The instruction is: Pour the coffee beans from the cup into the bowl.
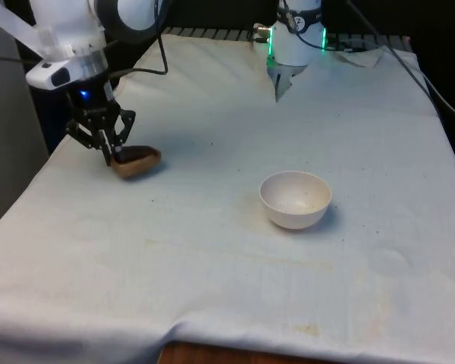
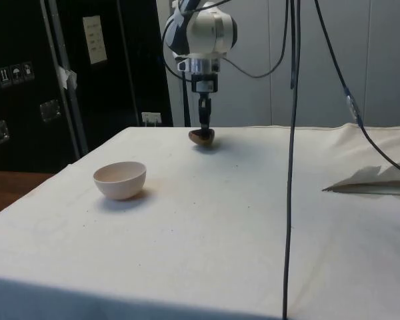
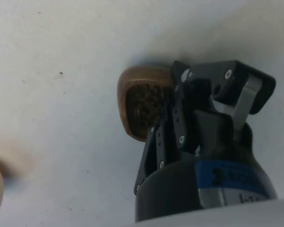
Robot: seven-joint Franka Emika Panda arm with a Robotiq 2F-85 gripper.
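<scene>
A small brown wooden cup is held just above the white cloth near the front view's left edge, and the wrist view shows dark coffee beans inside it. My gripper comes down from above at the cup's rim, shut on the wall with one finger inside and one outside. In the side view the gripper is at the far end of the table, over the cup. The empty white bowl sits near the table's middle, well to the front view's right of the cup and closer to the camera.
The table's edge runs close beside the cup on the front view's left. A black cable hangs down across the side view. The cloth is rumpled into a fold at the far right corner.
</scene>
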